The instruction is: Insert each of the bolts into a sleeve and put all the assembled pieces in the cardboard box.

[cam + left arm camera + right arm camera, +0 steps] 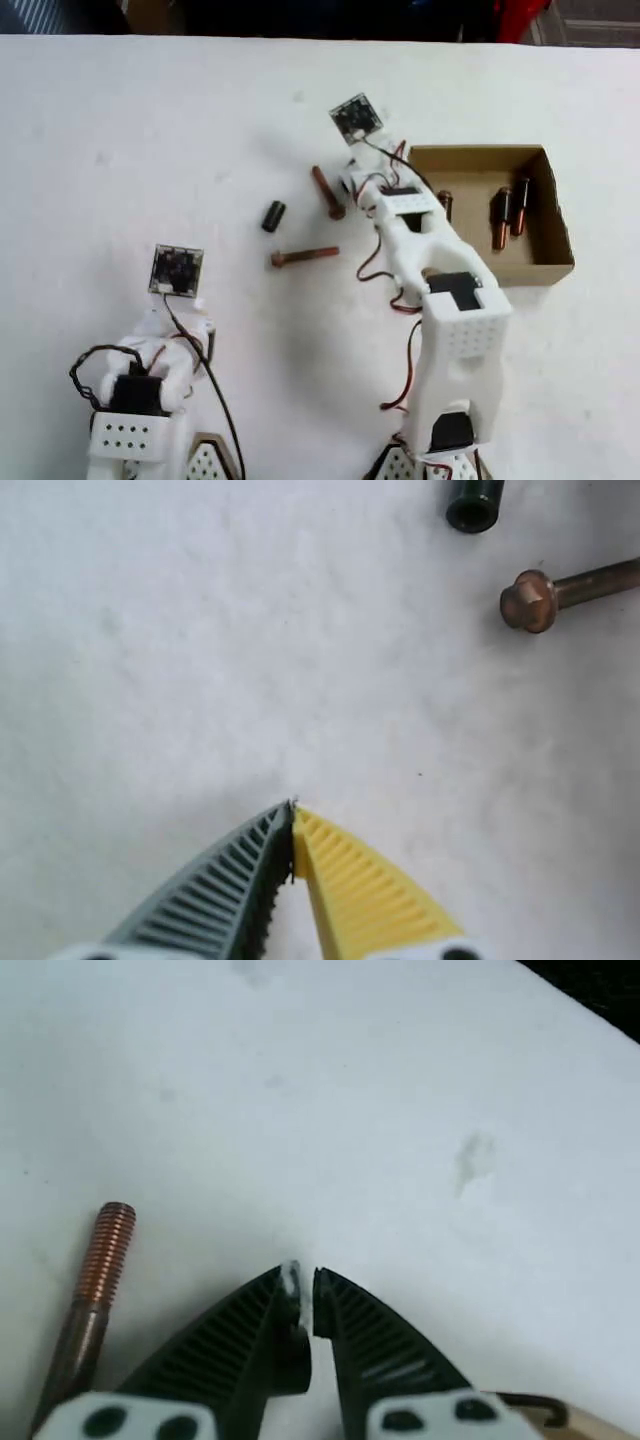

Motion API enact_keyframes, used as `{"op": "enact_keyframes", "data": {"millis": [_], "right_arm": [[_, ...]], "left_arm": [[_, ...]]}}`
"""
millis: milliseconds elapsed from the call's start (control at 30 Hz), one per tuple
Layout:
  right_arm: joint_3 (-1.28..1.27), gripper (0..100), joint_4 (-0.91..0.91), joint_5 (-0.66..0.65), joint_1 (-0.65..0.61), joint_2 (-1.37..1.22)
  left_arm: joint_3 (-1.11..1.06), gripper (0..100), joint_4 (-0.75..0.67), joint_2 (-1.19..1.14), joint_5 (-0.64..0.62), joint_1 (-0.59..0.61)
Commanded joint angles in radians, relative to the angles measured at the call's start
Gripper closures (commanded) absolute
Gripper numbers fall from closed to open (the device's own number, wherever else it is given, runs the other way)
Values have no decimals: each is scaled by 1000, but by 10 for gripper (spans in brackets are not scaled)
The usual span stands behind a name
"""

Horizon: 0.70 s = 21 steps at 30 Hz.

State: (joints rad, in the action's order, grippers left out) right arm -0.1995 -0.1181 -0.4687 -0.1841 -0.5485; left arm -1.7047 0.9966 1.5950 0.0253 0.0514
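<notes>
Left claw [293, 815], closed and empty, hovers short of the black sleeve [472, 505] and a loose bolt [565, 588], likely its next pairing; right claw [303, 1282], nearly closed and empty, hangs just beside a second bolt [95, 1270] near the cardboard box [475, 152].

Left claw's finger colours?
Left claw: one finger grey, the other yellow; best in the left wrist view.

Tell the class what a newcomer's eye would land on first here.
The open brown cardboard box beside the right arm, with dark-sleeved copper bolts inside, stands out first. Near it on the white table lie two loose copper bolts and one short black cylindrical sleeve, the right arm's gripper beside the farther bolt.
</notes>
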Motion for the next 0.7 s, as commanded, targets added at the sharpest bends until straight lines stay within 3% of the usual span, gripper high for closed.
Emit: {"op": "enact_keyframes", "data": {"millis": [0, 667], "right_arm": [[2, 982, -77, -23, 30, 45], [2, 981, -526, -28, 25, 280]], "left_arm": [[5, 977, -18, 7, -8, 5], [5, 977, -18, 7, -8, 5]]}}
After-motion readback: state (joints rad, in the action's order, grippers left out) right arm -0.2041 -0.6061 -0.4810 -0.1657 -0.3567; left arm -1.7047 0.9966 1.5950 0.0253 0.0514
